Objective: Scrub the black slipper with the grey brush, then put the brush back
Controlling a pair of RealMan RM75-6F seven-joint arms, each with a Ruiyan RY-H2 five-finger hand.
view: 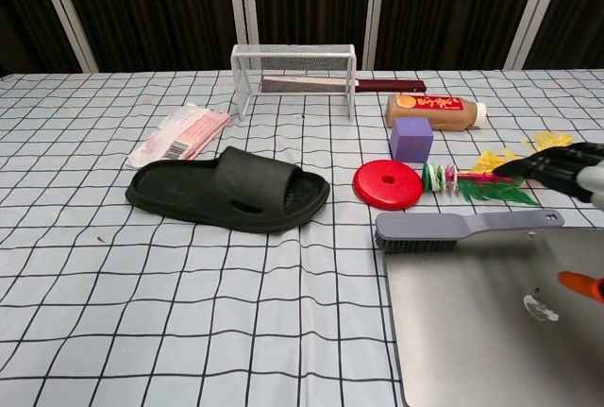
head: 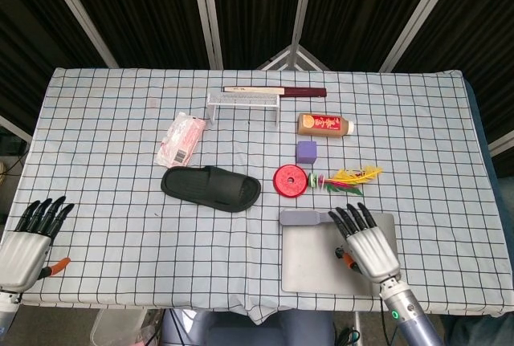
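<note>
Here, the matte black rubber slipper lies flat on the checked-cloth surface. Nearby, the grey plastic brush rests bristles-down against a smooth silver laptop. The right hand hovers above the laptop, fingers spread, holding nothing; the left hand likewise, but above the cloth.

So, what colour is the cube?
Purple. The cube shows best in the chest view.

Your right hand covers the grey brush's handle end and part of the laptop in the head view; the chest view crops that hand at the right edge; your left hand is cut at the frame's edge; the bottle's label is unreadable.
</note>
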